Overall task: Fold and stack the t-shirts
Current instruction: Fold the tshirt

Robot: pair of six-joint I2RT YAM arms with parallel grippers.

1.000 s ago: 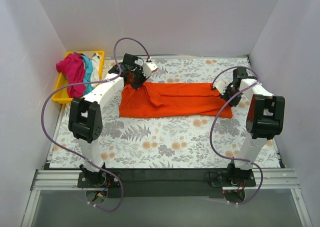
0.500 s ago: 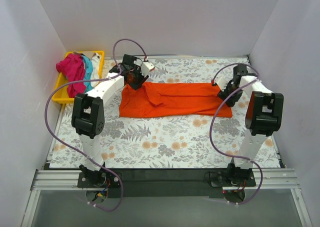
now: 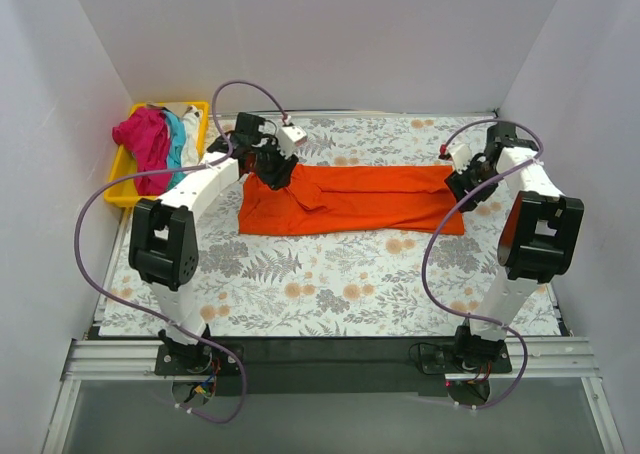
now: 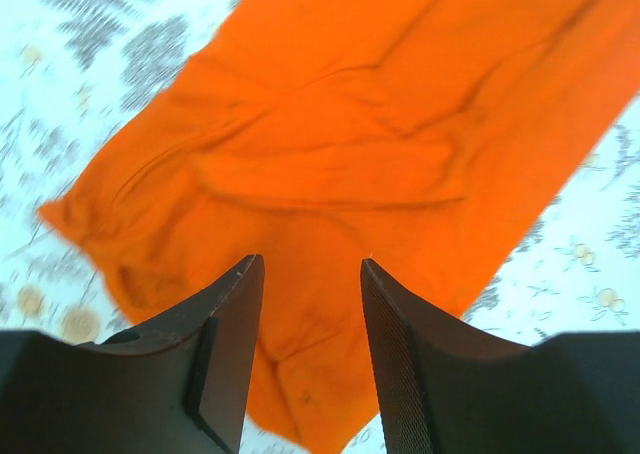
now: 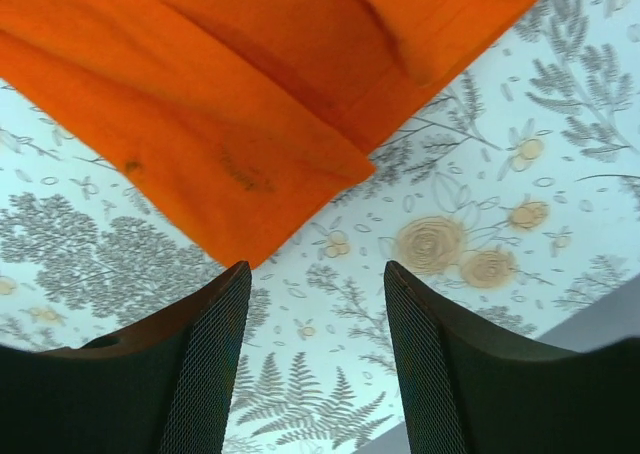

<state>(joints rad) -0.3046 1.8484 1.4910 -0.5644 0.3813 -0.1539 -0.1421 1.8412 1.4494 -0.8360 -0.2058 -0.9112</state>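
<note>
An orange t-shirt [image 3: 350, 199] lies folded into a long band across the middle of the floral table, also seen as orange cloth [image 4: 340, 154] and an orange corner [image 5: 230, 124] in the wrist views. My left gripper [image 3: 277, 169] hovers over its left end, open, with nothing between the fingers [image 4: 310, 274]. My right gripper [image 3: 468, 182] is raised just past the shirt's right end, open and empty [image 5: 316, 279]. Magenta, teal and white t-shirts [image 3: 150, 144] are heaped in the tray at the back left.
A yellow plastic tray [image 3: 128, 192] stands at the back left corner by the left wall. White walls close in the table on three sides. The floral cloth [image 3: 330, 274] covers the table in front of the shirt.
Both grippers have opened and let go of the orange shirt's ends. The right one has risen a little, and the left one has shifted a little at the same height.
</note>
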